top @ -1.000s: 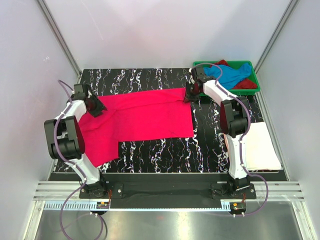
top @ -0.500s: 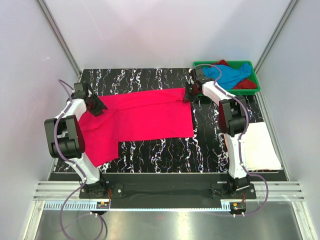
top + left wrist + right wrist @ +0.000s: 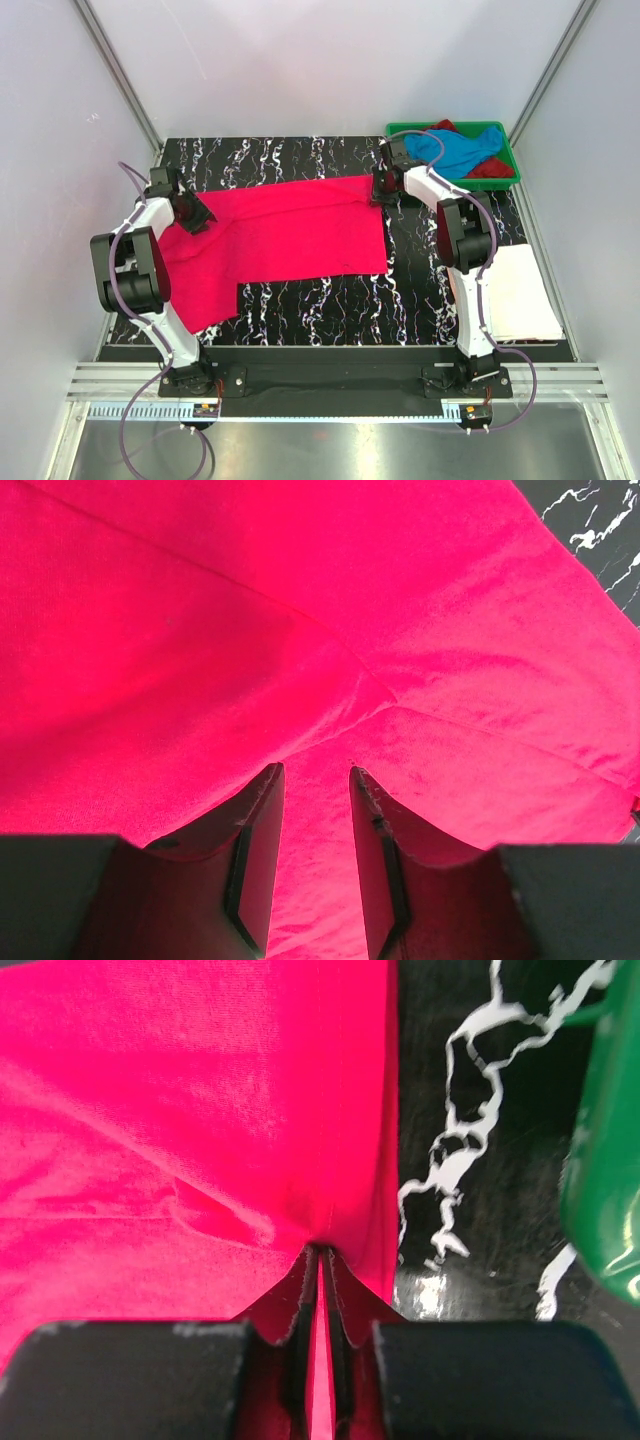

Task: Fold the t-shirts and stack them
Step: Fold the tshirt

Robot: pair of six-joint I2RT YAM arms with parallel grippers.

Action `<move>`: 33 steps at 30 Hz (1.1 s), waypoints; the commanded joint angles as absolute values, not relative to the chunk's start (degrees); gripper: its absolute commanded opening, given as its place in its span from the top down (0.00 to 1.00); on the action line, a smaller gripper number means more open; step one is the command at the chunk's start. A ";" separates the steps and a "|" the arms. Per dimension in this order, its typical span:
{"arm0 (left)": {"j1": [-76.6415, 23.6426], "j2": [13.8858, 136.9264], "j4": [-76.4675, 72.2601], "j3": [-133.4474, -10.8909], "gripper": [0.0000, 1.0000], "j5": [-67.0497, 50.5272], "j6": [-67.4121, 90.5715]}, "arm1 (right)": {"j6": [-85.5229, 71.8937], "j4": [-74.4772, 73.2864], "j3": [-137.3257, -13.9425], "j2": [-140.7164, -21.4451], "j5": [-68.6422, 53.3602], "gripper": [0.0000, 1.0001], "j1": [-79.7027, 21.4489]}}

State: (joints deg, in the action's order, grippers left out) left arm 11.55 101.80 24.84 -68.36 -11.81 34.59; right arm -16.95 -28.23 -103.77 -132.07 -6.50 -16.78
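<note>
The hot pink t-shirt [image 3: 280,235] lies spread flat across the left and middle of the black marbled table [image 3: 330,300]. My right gripper [image 3: 381,190] sits at its far right corner. In the right wrist view that gripper [image 3: 322,1252] is shut on a puckered fold of the pink cloth [image 3: 180,1110] near the hem. My left gripper [image 3: 197,215] hovers just above the shirt's far left part. Seen from the left wrist, this gripper [image 3: 315,772] has its jaws apart over the pink cloth [image 3: 330,610], which lies flat beneath them.
A green tray [image 3: 513,160] at the back right holds a sky blue t-shirt [image 3: 460,150] and a dark red t-shirt [image 3: 492,168]. Its wall [image 3: 605,1160] is close to my right gripper. A folded white t-shirt [image 3: 520,290] lies at the table's right edge.
The right jaws have closed on the pink shirt's far right corner. Both arms have stayed almost in place and the shirt has not shifted.
</note>
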 commanded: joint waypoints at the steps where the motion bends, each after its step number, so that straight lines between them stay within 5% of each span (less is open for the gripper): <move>1: 11.95 101.78 25.05 -69.26 0.63 -12.57 34.98 | -16.35 -25.58 -103.44 -131.22 -0.26 0.88 -17.23; 11: 12.48 101.25 25.14 -69.70 0.63 -13.27 34.37 | -18.98 -30.93 -104.84 -126.83 3.87 0.73 -16.88; 18: 12.74 101.51 24.17 -68.56 0.63 -12.31 34.98 | -34.78 -29.53 -103.36 -125.60 4.74 0.59 -16.79; 33: 18.63 109.69 34.89 -74.09 0.63 -4.75 39.38 | -49.13 -26.45 -100.81 -126.30 5.18 0.57 -16.35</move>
State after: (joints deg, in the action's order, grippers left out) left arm 18.11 108.64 32.56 -71.77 -7.25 39.35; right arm -44.91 -28.05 -101.60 -129.80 3.57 -16.69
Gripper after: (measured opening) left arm 0.367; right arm 0.428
